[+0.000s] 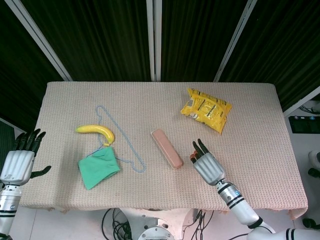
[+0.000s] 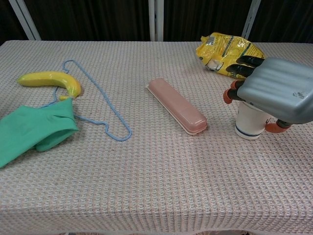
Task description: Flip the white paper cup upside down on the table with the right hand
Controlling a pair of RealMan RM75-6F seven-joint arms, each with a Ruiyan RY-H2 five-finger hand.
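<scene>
The white paper cup (image 2: 248,126) stands upright on the table, right of centre. Only its lower part with a blue band shows in the chest view. My right hand (image 2: 279,90) covers the cup from above. Its fingers (image 2: 229,95) curl down the cup's left side and its thumb (image 2: 272,127) presses the right side near the base. In the head view my right hand (image 1: 207,167) hides the cup completely. My left hand (image 1: 17,162) hangs off the table's left edge, holding nothing, with its fingers spread.
A pink oblong case (image 2: 177,105) lies just left of the cup. A yellow snack bag (image 2: 230,53) sits behind it. Further left are a banana (image 2: 51,80), a blue wire hanger (image 2: 98,100) and a green cloth (image 2: 34,129).
</scene>
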